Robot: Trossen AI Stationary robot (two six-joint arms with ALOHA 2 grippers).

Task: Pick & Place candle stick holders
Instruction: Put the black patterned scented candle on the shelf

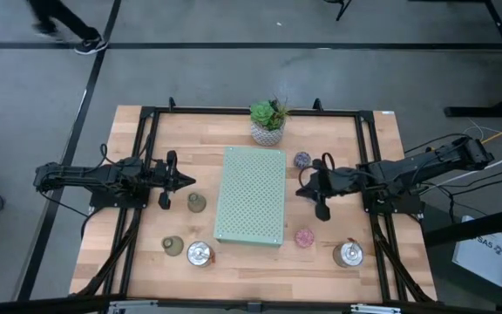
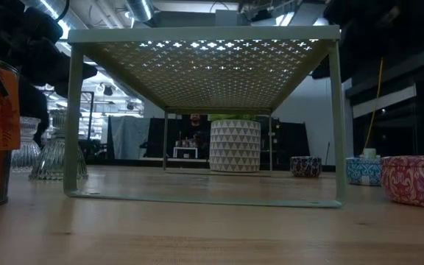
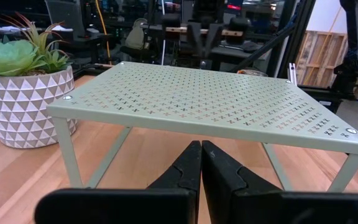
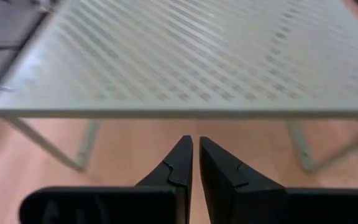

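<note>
A pale green perforated shelf stands mid-table with the left gripper at its nine o'clock and the right gripper at its three o'clock, both clenched on nothing and pointing at it. Left of the shelf sit two olive-green holders and, at seven o'clock, a silver holder. Right of it are the purple holder, the pink holder and a second silver holder; a succulent in a white pot stands at twelve.
</note>
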